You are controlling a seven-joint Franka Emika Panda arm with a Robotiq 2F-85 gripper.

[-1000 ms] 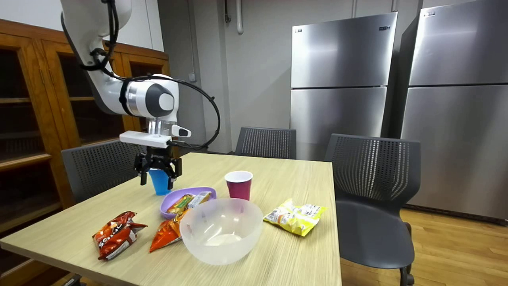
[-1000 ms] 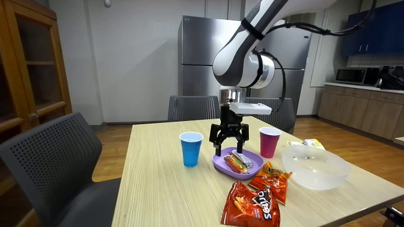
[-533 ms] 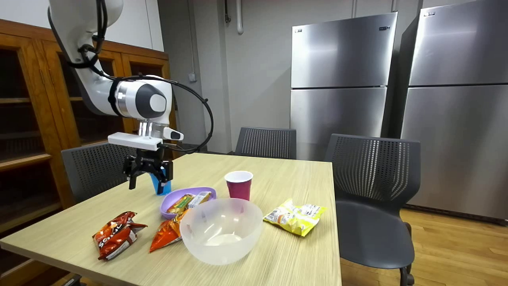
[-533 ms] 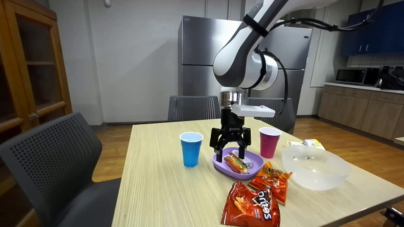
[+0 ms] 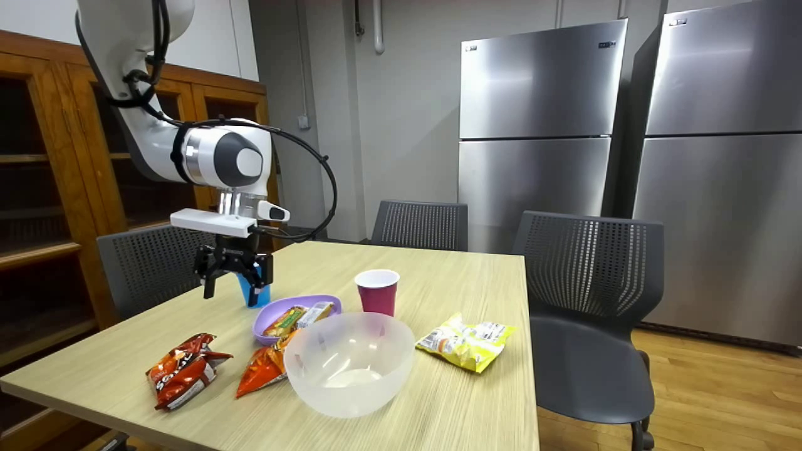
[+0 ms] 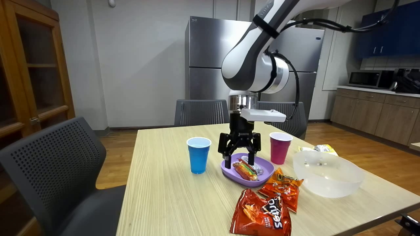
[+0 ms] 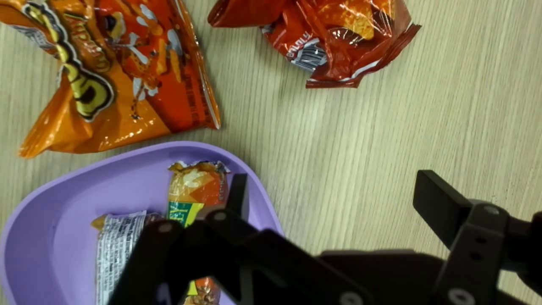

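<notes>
One purple plate (image 7: 63,220) sits on the one light wood desk (image 6: 170,183). Two snack bars lie in it, side by side: one orange bar (image 7: 197,186) with a green and yellow label, and one silver bar (image 7: 118,250) with tiny words. Two black fingers (image 7: 440,203) hang above, wide apart. In the wrist view, one finger shows over the plate's edge, hiding part of the orange bar, and the other shows over the wood. They are on the end of one white arm (image 6: 244,62).

Just beside the plate is one orange bag (image 7: 144,84). Near it lies one red bag (image 6: 261,216) that says Doritos. There are two cups, both standing up: one blue cup (image 6: 198,157) and one dark pink cup (image 6: 280,150). The plate is between them. One big cloudy bowl (image 5: 351,398) stands close to the orange bag. One yellow bag (image 5: 467,344) lies past the bowl, near the desk's edge.

Three gray chairs (image 5: 589,263) are around the desk. Farther back are two tall silver fridges (image 5: 539,188). One brown wood cabinet (image 6: 62,72) stands at the side. One microwave (image 6: 365,79) is far away.
</notes>
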